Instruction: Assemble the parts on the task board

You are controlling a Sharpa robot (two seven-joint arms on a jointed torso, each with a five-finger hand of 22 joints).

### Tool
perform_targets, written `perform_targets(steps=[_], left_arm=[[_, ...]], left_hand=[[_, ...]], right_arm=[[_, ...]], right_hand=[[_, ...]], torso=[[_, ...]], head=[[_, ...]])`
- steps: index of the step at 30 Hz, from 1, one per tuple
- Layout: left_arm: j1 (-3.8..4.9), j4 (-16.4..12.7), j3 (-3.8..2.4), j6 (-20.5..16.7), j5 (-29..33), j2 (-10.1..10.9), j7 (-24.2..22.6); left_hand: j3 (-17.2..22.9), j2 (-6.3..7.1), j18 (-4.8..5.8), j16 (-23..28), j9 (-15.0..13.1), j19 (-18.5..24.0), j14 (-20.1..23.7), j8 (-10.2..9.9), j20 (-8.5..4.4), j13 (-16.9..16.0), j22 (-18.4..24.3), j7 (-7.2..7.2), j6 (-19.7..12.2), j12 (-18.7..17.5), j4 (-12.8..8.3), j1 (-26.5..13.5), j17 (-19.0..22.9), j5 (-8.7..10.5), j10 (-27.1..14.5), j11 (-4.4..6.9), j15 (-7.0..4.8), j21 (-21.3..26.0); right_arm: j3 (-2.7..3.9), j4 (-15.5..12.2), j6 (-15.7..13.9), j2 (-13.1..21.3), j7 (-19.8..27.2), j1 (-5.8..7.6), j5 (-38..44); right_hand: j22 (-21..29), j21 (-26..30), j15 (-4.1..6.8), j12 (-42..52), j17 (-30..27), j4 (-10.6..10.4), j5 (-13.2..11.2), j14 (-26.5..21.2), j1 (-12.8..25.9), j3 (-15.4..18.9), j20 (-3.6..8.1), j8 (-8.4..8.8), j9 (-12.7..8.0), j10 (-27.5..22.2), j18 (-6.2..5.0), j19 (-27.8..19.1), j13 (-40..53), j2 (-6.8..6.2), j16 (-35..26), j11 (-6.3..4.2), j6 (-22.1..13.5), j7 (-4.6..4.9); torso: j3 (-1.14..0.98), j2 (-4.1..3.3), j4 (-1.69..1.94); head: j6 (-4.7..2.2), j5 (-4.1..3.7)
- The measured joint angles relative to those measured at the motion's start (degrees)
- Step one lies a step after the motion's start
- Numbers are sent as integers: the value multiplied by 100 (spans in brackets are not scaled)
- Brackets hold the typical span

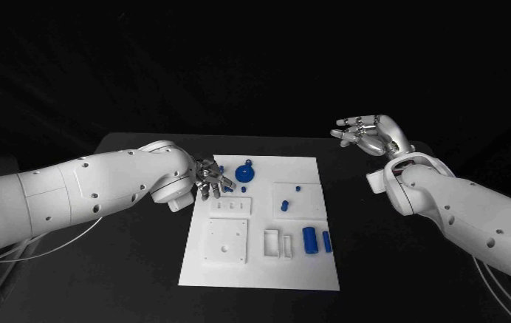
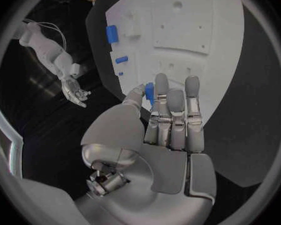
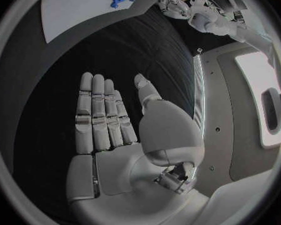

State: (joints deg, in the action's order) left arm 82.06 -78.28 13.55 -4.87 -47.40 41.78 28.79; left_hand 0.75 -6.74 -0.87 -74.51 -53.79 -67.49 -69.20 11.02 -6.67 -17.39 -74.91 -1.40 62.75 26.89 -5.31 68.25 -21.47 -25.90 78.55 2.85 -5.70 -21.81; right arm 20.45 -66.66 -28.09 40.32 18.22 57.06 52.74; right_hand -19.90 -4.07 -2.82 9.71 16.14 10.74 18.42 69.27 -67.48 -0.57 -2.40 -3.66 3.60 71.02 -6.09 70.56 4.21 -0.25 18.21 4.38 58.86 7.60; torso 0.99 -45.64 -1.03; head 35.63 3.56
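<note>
Your left hand (image 1: 211,177) sat at the left edge of the task board (image 1: 266,279), near its far end, with the fingers bent and reaching down to the board. In the left wrist view the thumb and the neighbouring finger had a small blue part (image 2: 149,92) between their tips, so that hand was pinching a piece, with the other fingers (image 2: 176,112) bent and close side by side.

Your right hand (image 1: 368,135) was raised off the table, well to the right of the board and beyond its far edge. In the right wrist view its palm was flat, the fingers (image 3: 95,116) straight and side by side, the thumb out to one side, and nothing in it.

On the board, a round blue part with a stub handle (image 1: 245,173) lay near the far left corner, just beside your left hand. A small blue peg (image 1: 286,205) lay near the middle, and a tiny blue piece (image 1: 297,188) a little farther away. Two blue cylinders (image 1: 316,240) lay side by side toward the near right, next to a pair of white open-topped holders (image 1: 278,243). A white square plate (image 1: 227,240) took up the near left part of the board.
</note>
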Motion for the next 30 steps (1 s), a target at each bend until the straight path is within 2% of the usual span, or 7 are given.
perform_targets(steps=[3,5,8,20,21,26,30], left_arm=[[-20,-27,3,-80,-233,-57,137],[-41,-51,5,-139,-381,-90,209],[-69,-82,6,-221,-558,-125,282],[-190,-144,16,-436,-1073,-247,404],[-198,-145,17,-438,-1105,-252,407],[-234,-153,21,-429,-1257,-274,409],[-269,-151,21,-422,-1342,-287,409]], left_hand=[[-16,0,-1,0,28,-34,-32,-11,5,-12,0,1,40,0,-16,0,-13,0,42,2,9,45],[-16,0,0,0,28,-60,-41,-20,-20,-18,0,4,44,0,-16,0,-21,0,51,10,17,77],[-31,0,-1,-26,30,-101,-68,3,-20,-27,0,9,49,0,-31,0,-30,0,62,20,-8,87],[-47,0,0,-26,50,-164,-134,25,-41,-45,-4,-1,81,-1,-47,0,-76,-45,111,13,-33,114],[-48,0,0,-26,50,-173,-134,25,-50,-45,-4,-1,81,-1,-47,0,-80,-44,111,13,-33,114],[-63,0,0,-26,208,-173,-139,-10,-50,-45,-3,-27,136,-61,-63,0,-101,-44,143,2,-29,153],[-63,0,0,-26,267,-193,-145,-21,-30,-45,-3,-23,141,-61,-63,0,-109,-43,145,2,-24,176]], right_arm=[[4,22,18,-31,1,10,60],[7,33,39,-46,2,16,89],[9,48,68,-61,3,21,113],[11,60,134,-78,10,28,126],[11,60,139,-79,11,28,126],[12,66,190,-100,19,29,125],[12,80,258,-114,38,29,115]], right_hand=[[972,-22,-79,-560,-559,96,0,262,105,-214,-82,0,-1,33,0,-17,-59,34,-774,67,21,-5],[1224,-22,-120,-597,-686,127,0,321,105,-255,-109,0,-1,-21,0,-45,-66,34,-1015,93,21,-5],[1495,-22,-117,-597,-792,121,22,426,150,-280,-128,0,-1,-29,-1,-27,-66,-11,-1241,84,22,-5],[1589,-22,-119,-597,-830,127,22,445,150,-287,-131,0,0,-49,-1,-23,-71,-12,-1320,105,22,-6],[1597,-22,-121,-597,-847,116,22,443,150,-298,-153,0,0,-59,-2,-46,-71,-12,-1362,108,22,-6],[1611,18,-359,-618,-1224,96,89,-192,149,-318,-417,0,0,-286,-6,-773,-80,-13,-1435,199,70,30],[1611,18,-425,-619,-1262,72,89,-318,149,-341,-518,0,1,-397,-8,-926,-80,-13,-1435,228,70,30]], torso=[[0,-2,-2],[0,-3,-2],[0,-4,-3],[1,-5,-3],[0,-5,-3],[-3,-4,-3],[-3,-4,-6]], head=[[16,2],[25,3],[41,3],[77,-12],[80,-14],[94,-24],[98,-27]])
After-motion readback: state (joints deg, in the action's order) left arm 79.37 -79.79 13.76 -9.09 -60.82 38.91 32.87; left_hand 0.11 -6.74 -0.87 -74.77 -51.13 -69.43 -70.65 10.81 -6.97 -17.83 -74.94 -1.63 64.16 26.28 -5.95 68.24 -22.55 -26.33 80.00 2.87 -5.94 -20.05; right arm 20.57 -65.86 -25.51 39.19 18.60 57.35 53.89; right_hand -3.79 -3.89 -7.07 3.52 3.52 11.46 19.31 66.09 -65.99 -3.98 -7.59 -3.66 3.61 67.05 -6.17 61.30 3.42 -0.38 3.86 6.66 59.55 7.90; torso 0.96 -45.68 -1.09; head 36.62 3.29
